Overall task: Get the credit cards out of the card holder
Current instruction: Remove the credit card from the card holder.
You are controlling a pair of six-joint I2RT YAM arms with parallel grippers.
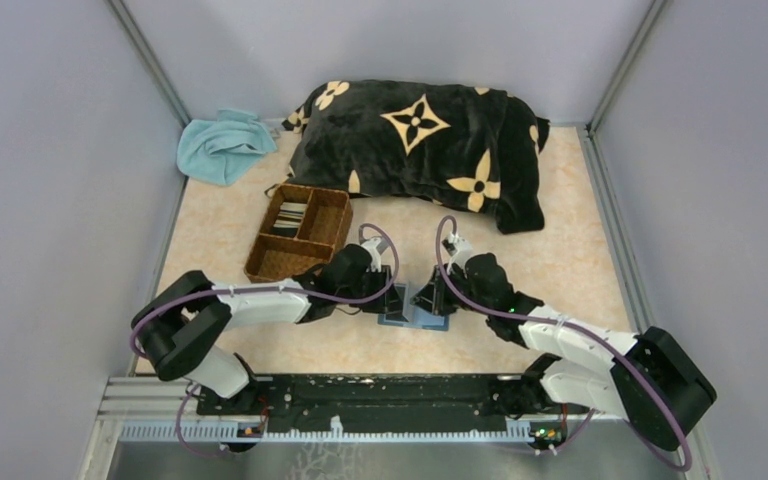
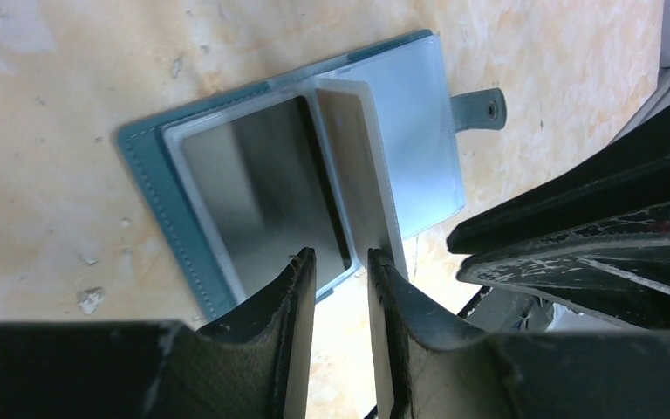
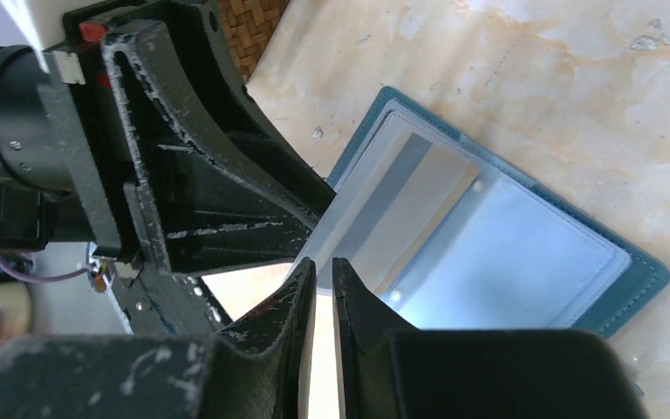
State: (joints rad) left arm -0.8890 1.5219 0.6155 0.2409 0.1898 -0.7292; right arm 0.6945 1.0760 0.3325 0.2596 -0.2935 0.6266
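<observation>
1. The flat, teal-blue stitched card holder lies open just right of the brown woven tray, nearer our bases.
2. A dark grey card sits in its clear sleeve.
3. Our left gripper has its fingers parted and empty; whether the right gripper grips anything, we cannot tell.

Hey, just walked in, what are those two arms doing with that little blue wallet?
A robot is working on a teal card holder lying open on the table. The left tool has its fingers apart at the foot of a clear sleeve that stands up; a dark card sits in the sleeve beside it. The right tool, fingers barely apart, comes in from the other side. What look like cards lie in the woven tray nearby.
</observation>
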